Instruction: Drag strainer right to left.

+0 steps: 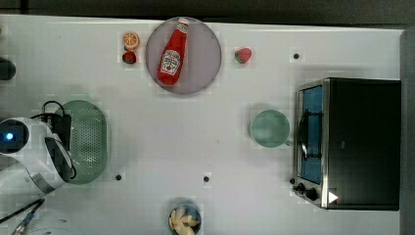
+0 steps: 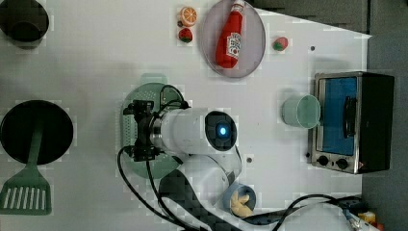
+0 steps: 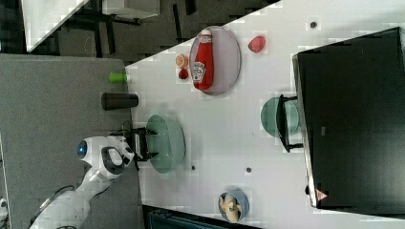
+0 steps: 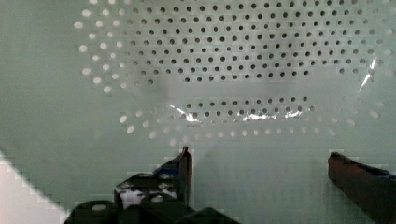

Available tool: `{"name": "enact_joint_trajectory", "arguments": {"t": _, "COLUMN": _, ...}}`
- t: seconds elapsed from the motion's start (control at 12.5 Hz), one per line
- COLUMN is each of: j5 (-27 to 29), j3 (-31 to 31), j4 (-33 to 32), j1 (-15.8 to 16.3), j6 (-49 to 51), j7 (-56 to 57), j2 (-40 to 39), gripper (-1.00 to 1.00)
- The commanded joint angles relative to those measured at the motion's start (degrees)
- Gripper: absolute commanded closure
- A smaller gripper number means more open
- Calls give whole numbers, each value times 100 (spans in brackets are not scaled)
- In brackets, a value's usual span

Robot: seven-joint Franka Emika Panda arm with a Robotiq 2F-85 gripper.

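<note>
I see the strainer (image 1: 90,141) at the top view's left end of the table (image 1: 195,147), under my gripper (image 4: 259,163), whose fingers are spread wide and grasp nothing. Well apart to the top view's right stand a green cup (image 1: 269,128) and toaster oven (image 1: 350,143); the ketchup bottle (image 1: 173,53) lies on a grey plate (image 1: 205,58).

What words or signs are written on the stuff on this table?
Ketchup bottle: a white label with dark print, too blurred to read.
Toaster oven: a small white triangle sign at one corner of its top, nothing legible inside; a small mark on the dark top, too small to read.
No other text shows.
</note>
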State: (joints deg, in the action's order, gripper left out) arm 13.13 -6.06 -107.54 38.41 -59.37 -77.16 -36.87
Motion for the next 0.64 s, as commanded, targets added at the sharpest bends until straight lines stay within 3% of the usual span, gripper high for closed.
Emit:
{"name": "enact_joint_trajectory", "arguments": {"t": 0.08, "j5": -135, "j3": 171, "j4": 79, "j1": 45, "j6": 212, "j7": -27, "j2": 54, "gripper": -100}}
{"name": "enact_joint_trajectory", "arguments": {"t": 0.32, "j5": -336, "j3": 609, "j4": 30, "j1": 37, "j6": 1407, "j7": 1356, "j2": 697, "gripper": -100}}
{"name": "enact_joint_trajectory", "arguments": {"t": 0.64, "j5": -605, "j3": 1727, "j4": 66, "j1": -43, "j6": 3005, "j7": 3211, "j2": 2139, "gripper": -100}}
